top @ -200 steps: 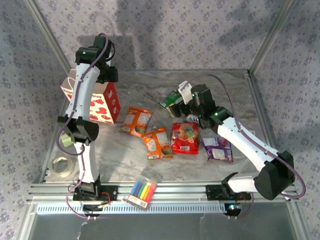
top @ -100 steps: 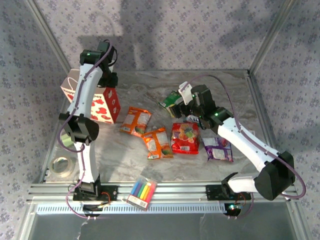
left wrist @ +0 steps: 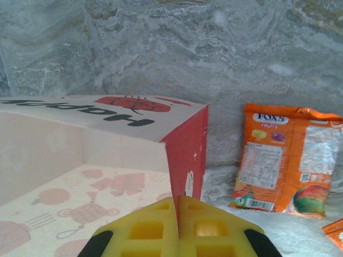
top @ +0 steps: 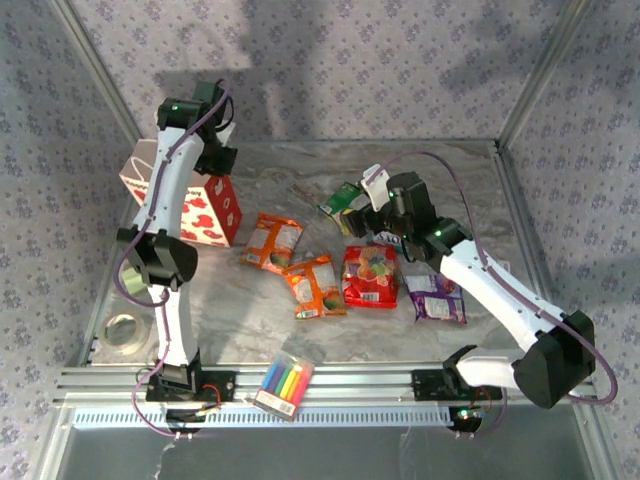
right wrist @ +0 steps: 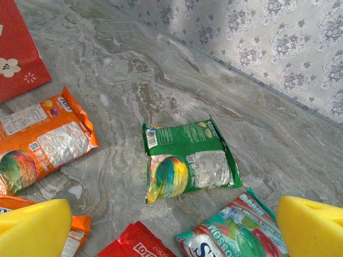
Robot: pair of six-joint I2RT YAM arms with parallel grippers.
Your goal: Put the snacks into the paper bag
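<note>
Left claw [left wrist: 178, 213]: pads pressed together with the thin edge of the bag's red side between them, bottom centre of the left wrist view, over the bag's red corner.
Right claw [right wrist: 171, 217]: pads spread wide at the lower corners of the right wrist view, holding nothing.
Bag [top: 212, 208]: upright, mouth open, upper left of the table [top: 470, 190].
Green packet [right wrist: 187, 166]: flat on the table, mid-frame between the right claw's pads.
Teal-white packet [right wrist: 236, 231]: lower right, just below the green packet.
Orange packet [top: 272, 242]: just right of the bag.
Second orange packet [top: 316, 285]: centre, beside the red packet [top: 371, 275].
Purple packet [top: 435, 297]: right of the red packet.
Markers [top: 284, 385]: bottom centre.
</note>
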